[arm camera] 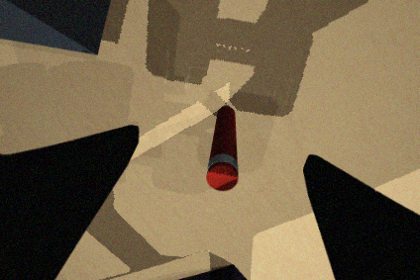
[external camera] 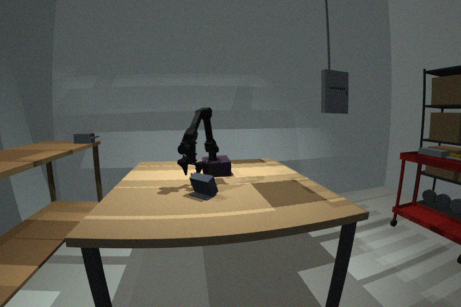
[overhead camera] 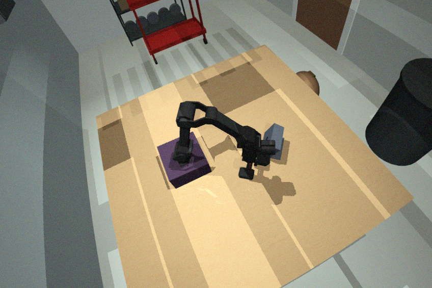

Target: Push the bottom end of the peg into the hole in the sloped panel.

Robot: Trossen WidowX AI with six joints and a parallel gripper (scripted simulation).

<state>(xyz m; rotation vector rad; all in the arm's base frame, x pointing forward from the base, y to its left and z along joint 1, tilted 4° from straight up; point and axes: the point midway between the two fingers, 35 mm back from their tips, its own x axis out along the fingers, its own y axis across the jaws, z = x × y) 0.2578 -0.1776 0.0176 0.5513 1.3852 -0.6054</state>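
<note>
The dark red peg [arm camera: 225, 136] stands on the table in the wrist view, with a grey band near its round, brighter red top. A little red shows by the fingers in the top view. My gripper [arm camera: 222, 147] [overhead camera: 253, 167] [external camera: 192, 172] is open and empty, pointing down over the peg. In the wrist view the peg appears between the two separated fingertips, clear of both. The blue-grey sloped panel [overhead camera: 276, 134] [external camera: 203, 180] [arm camera: 54, 0] stands beside the gripper and fills the upper left of the wrist view. Its hole is not visible in any view.
The arm's purple base block [overhead camera: 190, 169] [external camera: 220, 168] sits on the wooden table [overhead camera: 216, 235] [external camera: 297, 218]. The panel is the near obstacle beside the gripper. A red cart [overhead camera: 174, 35] and a black bin [overhead camera: 394, 124] stand off the table.
</note>
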